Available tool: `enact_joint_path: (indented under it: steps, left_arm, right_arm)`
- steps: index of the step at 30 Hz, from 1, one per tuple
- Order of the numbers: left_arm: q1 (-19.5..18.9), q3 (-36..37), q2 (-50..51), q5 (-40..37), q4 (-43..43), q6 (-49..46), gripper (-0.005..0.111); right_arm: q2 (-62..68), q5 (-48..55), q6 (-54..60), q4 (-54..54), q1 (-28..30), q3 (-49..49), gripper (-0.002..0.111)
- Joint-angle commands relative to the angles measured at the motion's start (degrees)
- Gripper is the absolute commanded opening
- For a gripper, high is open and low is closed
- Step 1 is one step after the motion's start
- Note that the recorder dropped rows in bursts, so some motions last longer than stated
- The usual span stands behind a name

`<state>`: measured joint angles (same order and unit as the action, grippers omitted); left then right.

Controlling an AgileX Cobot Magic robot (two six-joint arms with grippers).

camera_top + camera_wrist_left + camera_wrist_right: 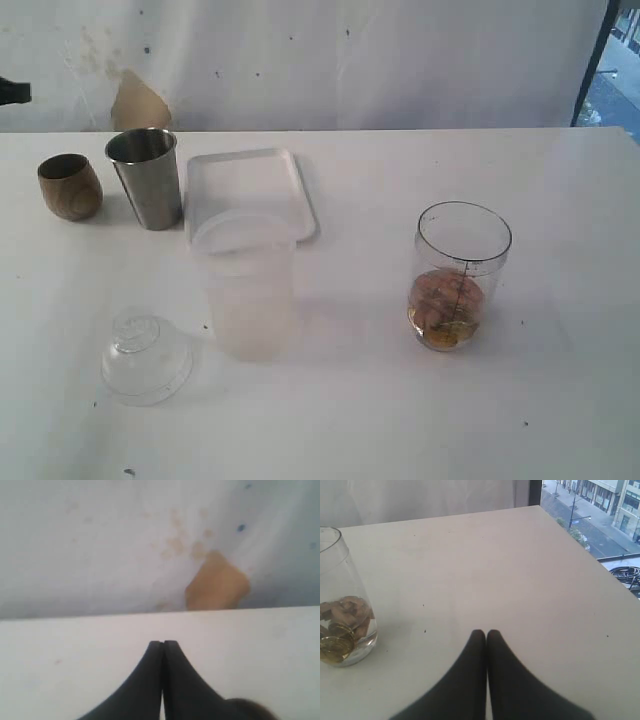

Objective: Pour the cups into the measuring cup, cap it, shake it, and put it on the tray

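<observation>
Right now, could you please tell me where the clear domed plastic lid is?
In the exterior view, the clear domed plastic lid sits at lower left, just left of the frosted plastic tumbler.

Exterior view: bright, flat daylight. The white table (560,400) is near washed out, and the frosted tumbler (250,290) is almost lost against it. Shadows faint, soft-edged. Dull reflections on the steel tumbler (147,178), no hard glare.
Left wrist view: soft all over, stained backdrop (100,540) blurred.
Right wrist view: sharper. Daylight at the window (590,510); right gripper (486,634) reads plain black.
</observation>
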<state>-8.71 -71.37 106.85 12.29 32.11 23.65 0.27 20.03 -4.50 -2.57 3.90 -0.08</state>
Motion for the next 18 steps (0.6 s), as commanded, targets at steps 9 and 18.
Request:
enact_joint_path:
  steps: [9, 18]
  left_arm:
    - [-5.69, -13.79, 17.28, -28.51, -20.7, -8.42, 0.0]
    - [-5.43, -21.85, 23.16, -42.35, -89.07, -74.74, 0.0]
  right_arm:
    - [-0.27, -0.31, -0.25, -0.2, -0.19, 0.08, 0.0]
    - [-0.27, -0.31, -0.25, -0.2, -0.19, 0.08, 0.0]
